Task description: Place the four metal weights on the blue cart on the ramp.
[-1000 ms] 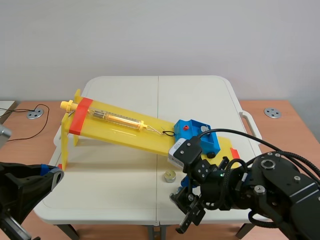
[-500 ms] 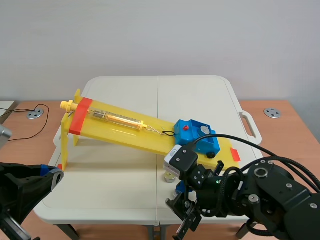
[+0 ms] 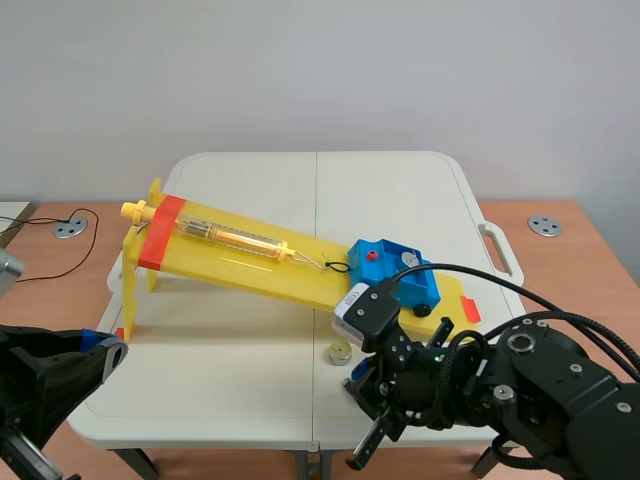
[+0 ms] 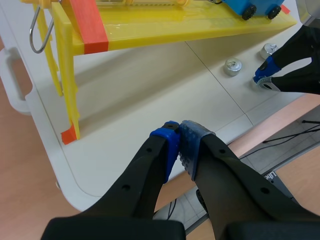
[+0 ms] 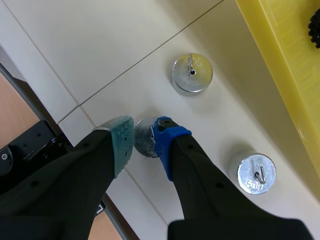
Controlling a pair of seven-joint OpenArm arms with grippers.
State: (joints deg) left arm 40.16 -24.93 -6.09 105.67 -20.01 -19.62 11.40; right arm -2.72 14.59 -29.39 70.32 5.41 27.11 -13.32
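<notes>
Here, right tool point(image 5: 144, 139) around weight point(image 5: 145, 144).

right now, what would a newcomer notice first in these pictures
The yellow ramp slanting across the white table, with the blue cart at its low end. Just in front, the right gripper is closed on a metal weight, a second weight and a third weight lying loose nearby.

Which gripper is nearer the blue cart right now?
Right. The right gripper is just in front of the blue cart, shut on a weight; the left gripper sits shut by the table's near-left corner.
</notes>
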